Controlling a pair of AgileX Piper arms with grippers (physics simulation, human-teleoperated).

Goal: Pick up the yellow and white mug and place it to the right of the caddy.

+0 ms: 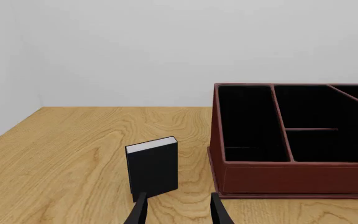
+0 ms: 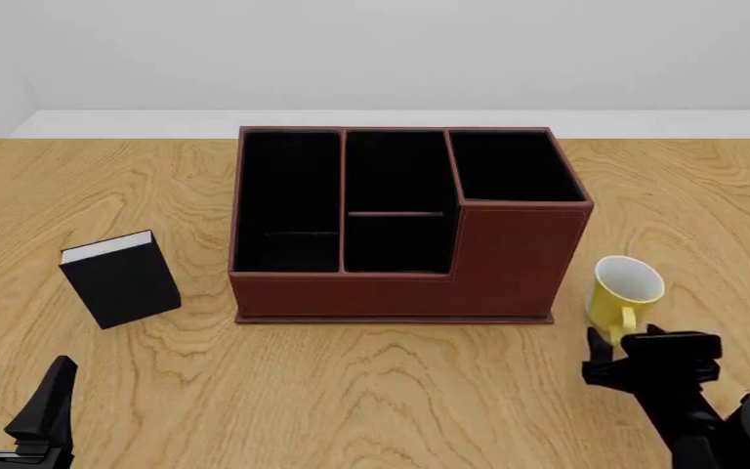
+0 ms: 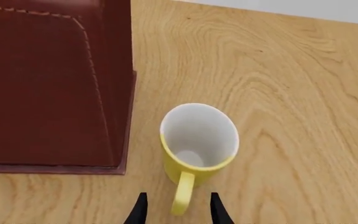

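The yellow and white mug [image 2: 627,290] stands upright on the table just right of the caddy [image 2: 401,293], with its handle towards me. My right gripper [image 2: 631,350] is open and sits low in front of the mug. In the right wrist view the fingertips [image 3: 140,207] flank the yellow handle without touching it, the mug [image 3: 199,144] shows its white inside, and the caddy's tall end wall [image 3: 48,93] is beside it. My left gripper [image 2: 11,396] is open and empty near the front left edge; it also shows in the left wrist view [image 1: 177,211].
A small black book with white pages [image 2: 121,278] stands upright left of the caddy; in the left wrist view the book [image 1: 153,170] is just ahead of the fingers, with the caddy [image 1: 291,177] beside it. Bare wood lies right of the mug.
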